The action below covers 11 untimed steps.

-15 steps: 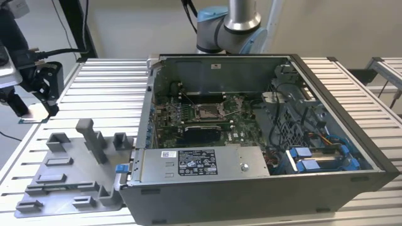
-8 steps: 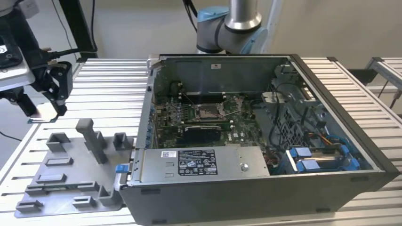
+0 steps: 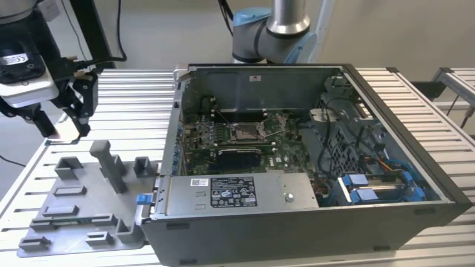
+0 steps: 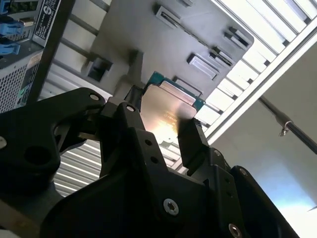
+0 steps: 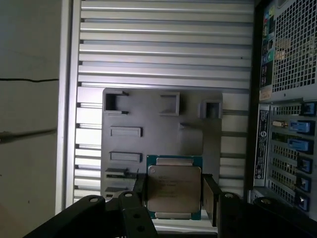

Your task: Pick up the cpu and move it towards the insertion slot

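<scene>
The cpu sits between the two black fingers of the gripper, silvery face up with a green rim showing round it. The fingers are clenched on two of its opposite edges. In the second wrist view its metal face catches the light, and it appears to hang clear of the surface below.

Under it lies the grey plastic tray, with shallow rectangular pockets and boxy holders. In the exterior view the tray has one tall upright post standing just below the fingers. The tray rests on the slatted metal bench, near its edge on the exterior view's left, and the gripper hangs above the tray's far corner.

Just beside the tray stands the open computer case. Its side wall rises between the gripper and the insertion slot. The slot lies well apart from the cpu, deep inside the case on the green board, and its metal frame surrounds a dark centre. A black rectangular patch sits next to the slot on its nearer side. A silver labelled box fills the case's near side, with blue brackets toward the exterior view's right. The arm's base stands behind the case.
</scene>
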{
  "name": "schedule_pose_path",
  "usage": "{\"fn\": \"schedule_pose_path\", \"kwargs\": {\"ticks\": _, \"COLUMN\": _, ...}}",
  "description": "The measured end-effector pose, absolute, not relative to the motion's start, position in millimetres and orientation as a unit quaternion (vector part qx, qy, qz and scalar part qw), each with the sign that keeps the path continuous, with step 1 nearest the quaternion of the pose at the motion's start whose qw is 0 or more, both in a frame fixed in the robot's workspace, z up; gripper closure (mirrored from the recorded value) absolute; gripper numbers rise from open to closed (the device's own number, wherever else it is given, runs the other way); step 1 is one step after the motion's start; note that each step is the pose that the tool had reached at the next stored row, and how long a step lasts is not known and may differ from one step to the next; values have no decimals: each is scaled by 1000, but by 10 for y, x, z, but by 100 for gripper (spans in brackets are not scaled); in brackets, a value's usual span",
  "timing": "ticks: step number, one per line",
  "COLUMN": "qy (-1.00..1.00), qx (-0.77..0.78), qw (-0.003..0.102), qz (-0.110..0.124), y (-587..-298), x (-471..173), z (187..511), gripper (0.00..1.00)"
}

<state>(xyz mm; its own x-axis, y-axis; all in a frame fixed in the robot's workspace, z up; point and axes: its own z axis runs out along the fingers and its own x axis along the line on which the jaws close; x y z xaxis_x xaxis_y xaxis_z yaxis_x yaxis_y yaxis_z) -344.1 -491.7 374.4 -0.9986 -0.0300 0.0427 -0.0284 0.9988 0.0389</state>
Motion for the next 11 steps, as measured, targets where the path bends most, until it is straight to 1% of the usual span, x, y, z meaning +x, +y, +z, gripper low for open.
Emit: {"fn": "schedule_pose_path", "kwargs": {"ticks": 11, "qy": -999, "qx": 15, "qw": 22, "qz": -19, "y": -4917, "x": -3214, "z": 3744, "gripper": 100}}
